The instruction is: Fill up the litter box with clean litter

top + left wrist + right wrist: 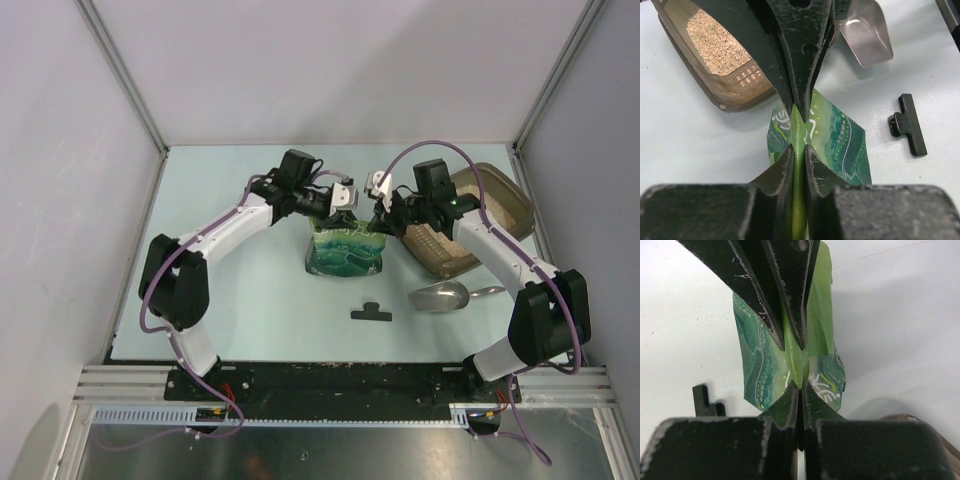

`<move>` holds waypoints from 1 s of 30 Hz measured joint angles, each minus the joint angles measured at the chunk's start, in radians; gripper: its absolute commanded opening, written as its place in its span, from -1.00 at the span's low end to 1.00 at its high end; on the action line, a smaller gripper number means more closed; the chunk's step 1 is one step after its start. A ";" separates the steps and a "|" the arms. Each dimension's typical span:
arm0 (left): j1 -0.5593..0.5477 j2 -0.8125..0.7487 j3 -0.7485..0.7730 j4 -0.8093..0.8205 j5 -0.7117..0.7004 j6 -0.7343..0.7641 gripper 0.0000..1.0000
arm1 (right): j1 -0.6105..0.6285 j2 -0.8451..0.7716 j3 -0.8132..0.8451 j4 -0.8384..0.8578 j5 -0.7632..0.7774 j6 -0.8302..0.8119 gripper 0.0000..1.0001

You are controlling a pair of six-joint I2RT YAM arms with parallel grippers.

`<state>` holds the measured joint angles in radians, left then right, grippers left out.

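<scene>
The green printed bag [347, 250] stands on the table's middle, held by its top edge from both sides. My left gripper [343, 212] is shut on the top edge's left part [799, 145]. My right gripper [378, 214] is shut on its right part [800, 387]. In each wrist view the other gripper's fingers [800, 55] [775, 285] pinch the same edge. The brown litter box [440, 262] lies right of the bag, with pale beige litter [500, 205] in it. It also shows in the left wrist view [735, 100], its litter [720, 45] covering part of the floor.
A silver metal scoop [440, 296] lies in front of the litter box, also in the left wrist view [865, 32]. A black clip [371, 313] lies on the table in front of the bag [908, 125] [702, 400]. Enclosure walls stand left, right and behind.
</scene>
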<state>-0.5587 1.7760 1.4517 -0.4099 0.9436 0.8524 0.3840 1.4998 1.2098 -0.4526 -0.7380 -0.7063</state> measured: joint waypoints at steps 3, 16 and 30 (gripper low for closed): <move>0.004 0.000 0.000 0.002 0.003 -0.046 -1.00 | -0.003 0.000 0.000 0.000 -0.001 -0.002 -1.00; 0.045 -0.001 -0.030 0.107 0.014 -0.322 -1.00 | -0.015 0.002 0.006 0.040 -0.061 0.059 -0.23; 0.048 -0.001 -0.039 0.134 0.006 -0.393 -1.00 | 0.029 0.036 0.006 0.140 -0.056 0.093 -1.00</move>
<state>-0.5106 1.7752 1.4132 -0.2760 0.9501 0.4595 0.4126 1.5356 1.2160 -0.3126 -0.7940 -0.6136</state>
